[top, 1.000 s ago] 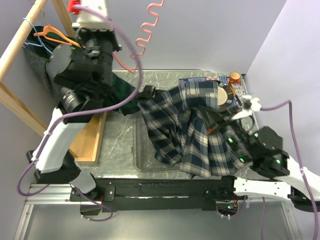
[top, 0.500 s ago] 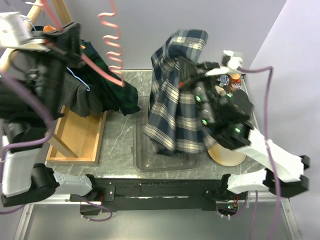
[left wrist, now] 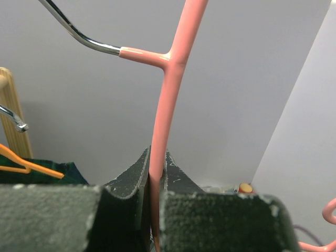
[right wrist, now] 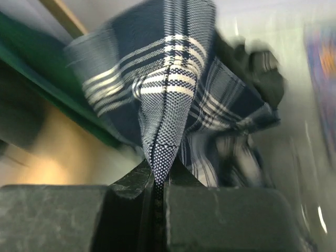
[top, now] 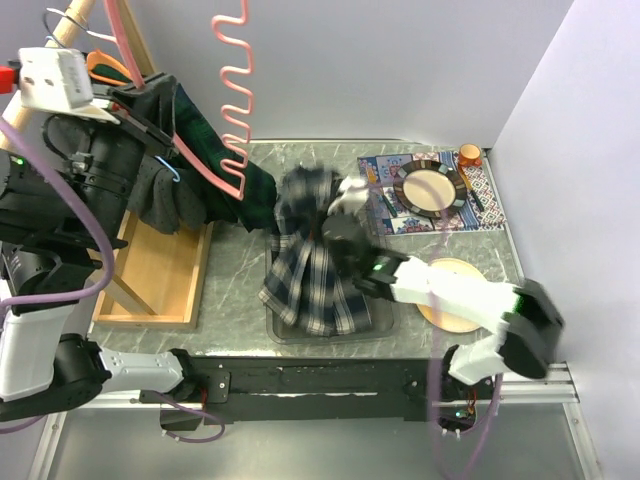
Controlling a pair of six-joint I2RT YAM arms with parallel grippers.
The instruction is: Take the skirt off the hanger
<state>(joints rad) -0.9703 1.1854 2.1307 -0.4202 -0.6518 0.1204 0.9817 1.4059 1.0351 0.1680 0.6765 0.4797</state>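
Observation:
The navy and white plaid skirt (top: 305, 260) hangs in a bunch over the clear tray (top: 283, 330), apart from the hanger. My right gripper (top: 340, 212) is shut on its upper edge; in the right wrist view the jaws (right wrist: 157, 176) pinch a fold of the plaid fabric (right wrist: 168, 94). The pink wavy hanger (top: 232, 100) is bare and held up at the left. My left gripper (left wrist: 156, 176) is shut on the hanger's pink bar (left wrist: 169, 100); its exact spot in the top view is hidden among the arm and clothes.
A wooden clothes rack (top: 70, 25) stands at the left with dark green garments (top: 205, 165) and an orange hanger (top: 105, 65), above a wooden box (top: 160, 280). At the right are a patterned placemat with a plate (top: 430, 188), an orange cup (top: 468, 154) and a round wooden disc (top: 455, 300).
My right gripper has swung down and left with the skirt, from high over the table to above the tray. The left arm stays raised with the bare hanger.

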